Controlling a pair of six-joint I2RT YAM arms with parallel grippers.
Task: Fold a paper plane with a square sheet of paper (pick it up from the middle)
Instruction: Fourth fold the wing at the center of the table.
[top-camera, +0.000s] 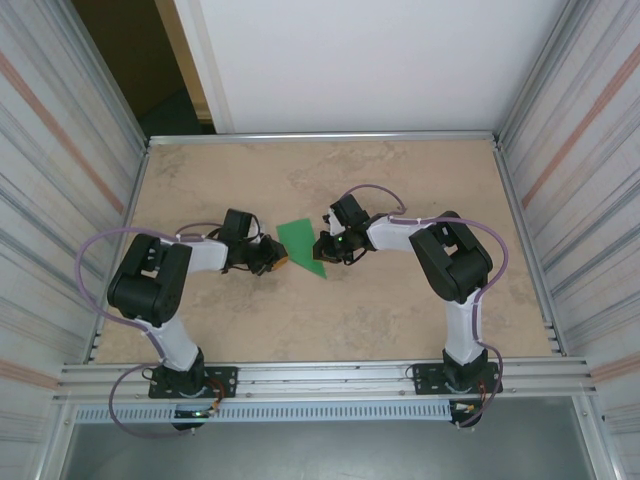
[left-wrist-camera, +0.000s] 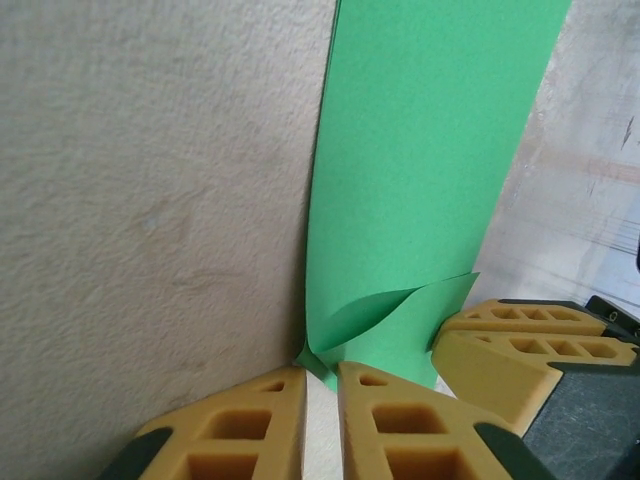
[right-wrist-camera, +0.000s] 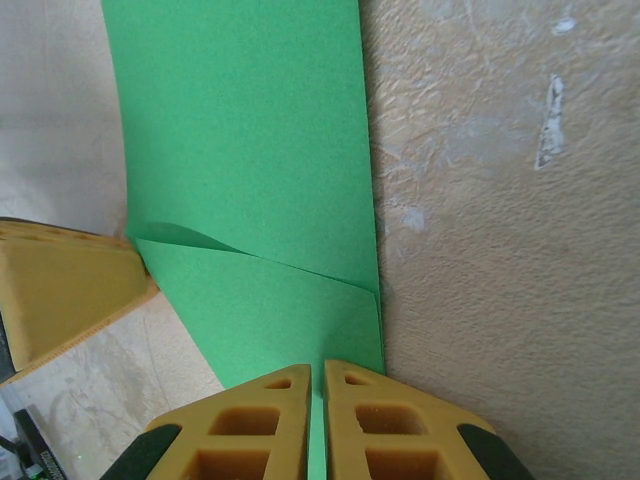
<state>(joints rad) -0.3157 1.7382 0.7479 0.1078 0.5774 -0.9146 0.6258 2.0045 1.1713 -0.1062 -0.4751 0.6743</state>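
Robot lab cell, corrugated walls (top-camera: 60, 150), aluminium rails (top-camera: 320, 375)

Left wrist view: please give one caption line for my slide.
Left gripper hovers by the green paper at its curled corner, with the right gripper close beside it.

Soft, even light from above leaves only faint shadows on the table (top-camera: 400, 170), and the top view is slightly hazy. The 2 wrist views are bright and sharp on the square sheet of paper (left-wrist-camera: 420, 180), perhaps softer near the bottom edge.

Beige mottled tabletop (top-camera: 400, 320); ribbed side walls (top-camera: 60, 150); white back panel (top-camera: 360, 60).
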